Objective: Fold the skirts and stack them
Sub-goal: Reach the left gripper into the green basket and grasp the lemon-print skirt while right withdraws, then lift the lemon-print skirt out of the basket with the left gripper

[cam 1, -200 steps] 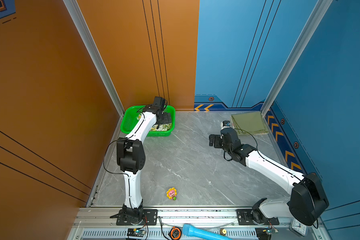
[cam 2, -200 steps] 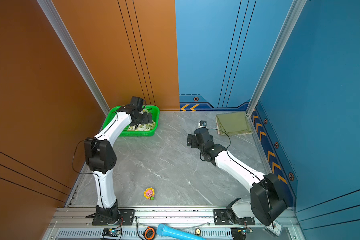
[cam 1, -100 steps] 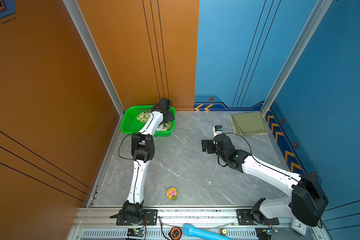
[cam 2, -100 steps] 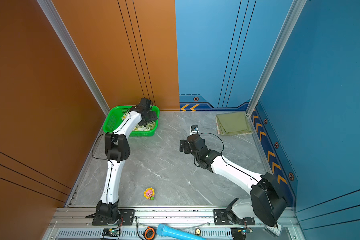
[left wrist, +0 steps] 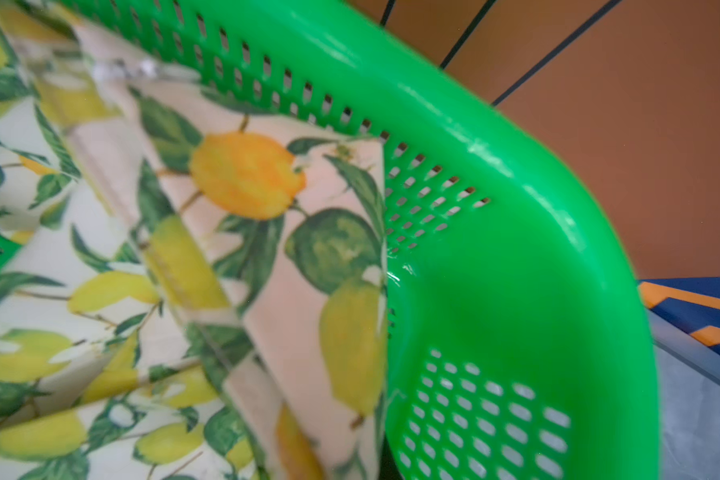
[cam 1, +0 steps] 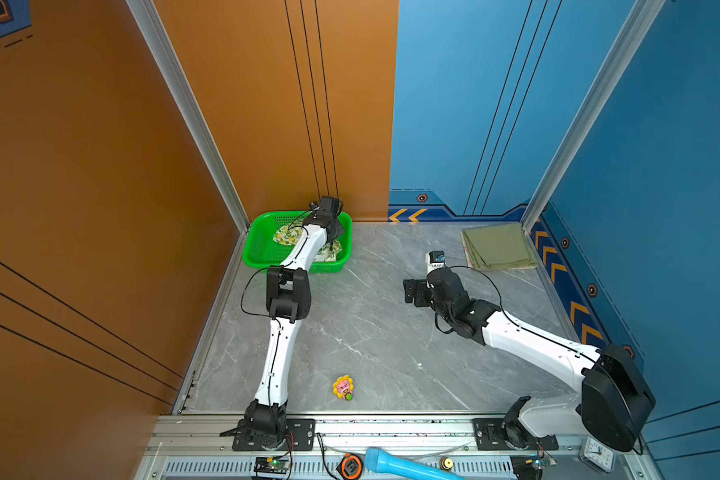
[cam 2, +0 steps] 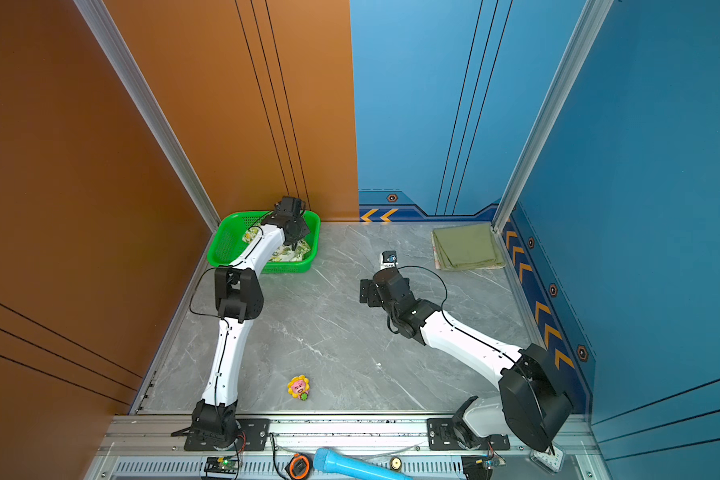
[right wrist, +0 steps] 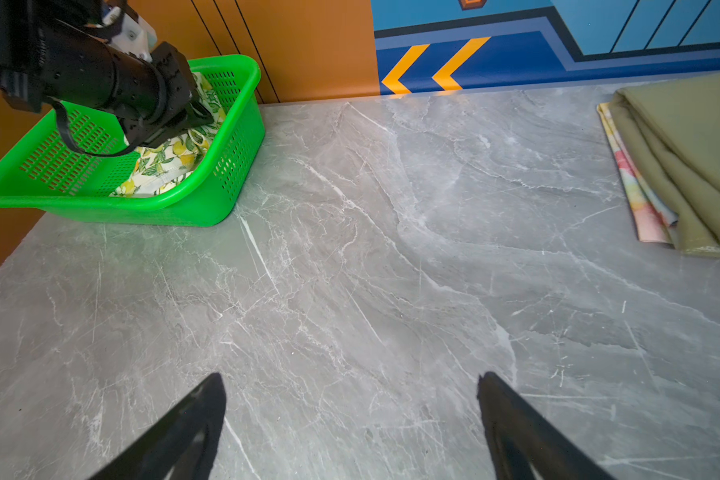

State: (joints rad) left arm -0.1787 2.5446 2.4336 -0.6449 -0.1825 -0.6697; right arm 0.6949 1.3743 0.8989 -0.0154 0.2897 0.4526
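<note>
Lemon skirt [right wrist: 159,166] in green basket [right wrist: 225,178], in grip of clenched left claw [right wrist: 200,117]; right claw [right wrist: 350,380] agape, well apart.

Floral skirt [right wrist: 632,183] mostly hidden beneath olive skirt [right wrist: 691,158].

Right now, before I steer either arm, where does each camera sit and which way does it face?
Top views: high above the near edge, looking down on the whole table; left arm and right arm show.
Left wrist: just above the green basket, facing the lemon skirt; no fingers show.
Right wrist: low over the table, facing the back wall; its open fingers show.
Shared: basket and lemon skirt appear in every view; right wrist also shows the left gripper.
</note>
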